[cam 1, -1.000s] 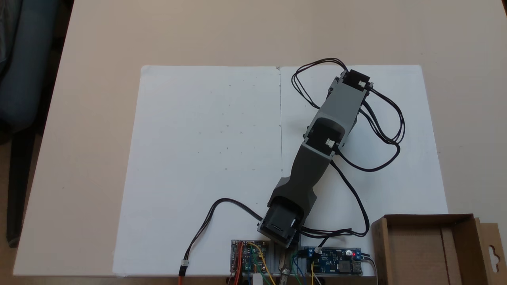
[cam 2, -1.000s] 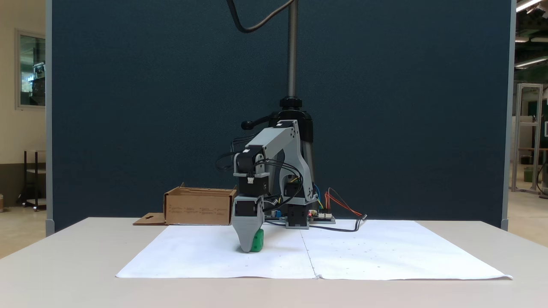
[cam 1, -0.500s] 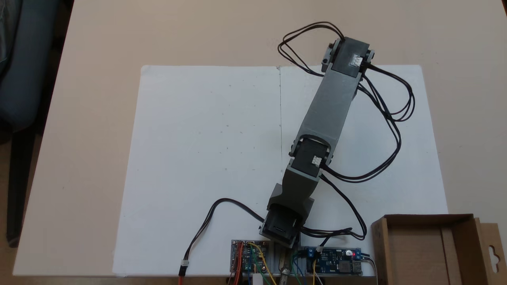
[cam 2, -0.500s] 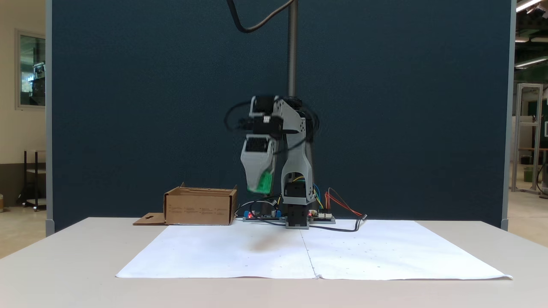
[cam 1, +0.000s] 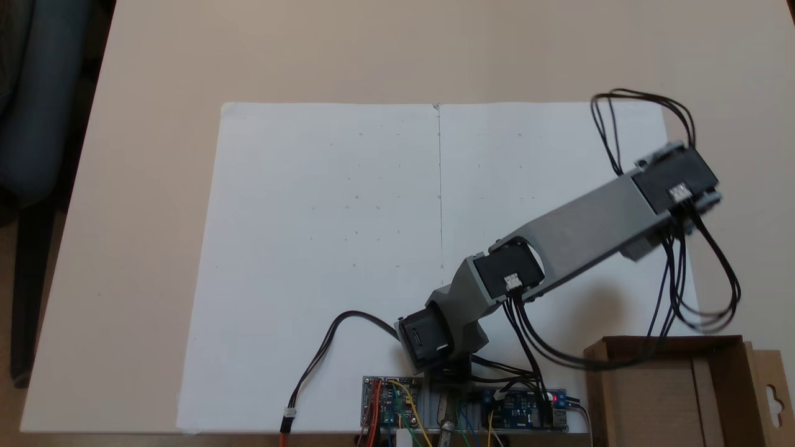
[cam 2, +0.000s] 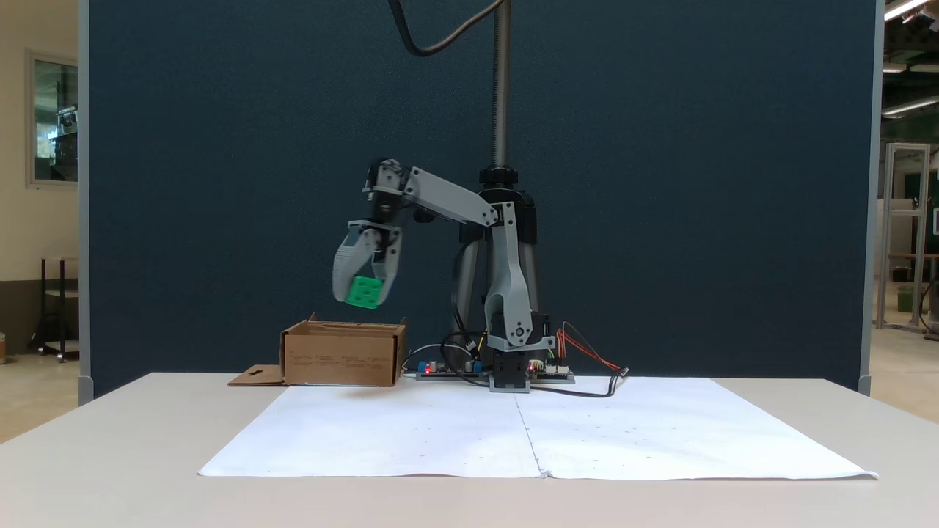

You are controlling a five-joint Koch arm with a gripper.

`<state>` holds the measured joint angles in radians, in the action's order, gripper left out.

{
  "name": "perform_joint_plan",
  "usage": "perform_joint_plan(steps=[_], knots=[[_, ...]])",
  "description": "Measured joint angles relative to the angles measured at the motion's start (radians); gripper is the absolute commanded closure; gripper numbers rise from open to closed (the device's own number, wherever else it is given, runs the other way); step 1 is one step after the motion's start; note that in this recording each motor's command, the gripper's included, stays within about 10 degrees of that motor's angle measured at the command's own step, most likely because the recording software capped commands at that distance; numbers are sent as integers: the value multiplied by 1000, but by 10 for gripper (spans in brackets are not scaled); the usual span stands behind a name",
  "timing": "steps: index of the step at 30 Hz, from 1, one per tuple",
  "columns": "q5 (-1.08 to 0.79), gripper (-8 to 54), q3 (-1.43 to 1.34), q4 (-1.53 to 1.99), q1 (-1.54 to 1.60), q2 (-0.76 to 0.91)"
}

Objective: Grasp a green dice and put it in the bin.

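Aloft, fingers (cam 2: 351,273) pinching green dice (cam 2: 364,291), short of the bin (cam 2: 342,357)

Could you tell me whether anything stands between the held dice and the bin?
Nothing visible does. In a fixed view the gripper holds the dice in the air short of the bin, with only open space between them. From above, the arm's black cables hang across the bin's near wall, but they lie off the dice's path.

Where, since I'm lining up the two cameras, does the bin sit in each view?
In a fixed view, from above: the bin fills the bottom right corner, at a corner of the white paper.
In a fixed view, from the front: the bin stands left of centre, at the far left corner of the white paper.
Shared landmark: the white paper.
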<state>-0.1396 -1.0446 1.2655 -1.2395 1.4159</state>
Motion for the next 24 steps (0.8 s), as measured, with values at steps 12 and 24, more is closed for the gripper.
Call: perform_joint_plan(steps=[12,24], knots=[[-209,336,-2,-87,-485,-66],[-215,336,-2,-101,-495,-84]])
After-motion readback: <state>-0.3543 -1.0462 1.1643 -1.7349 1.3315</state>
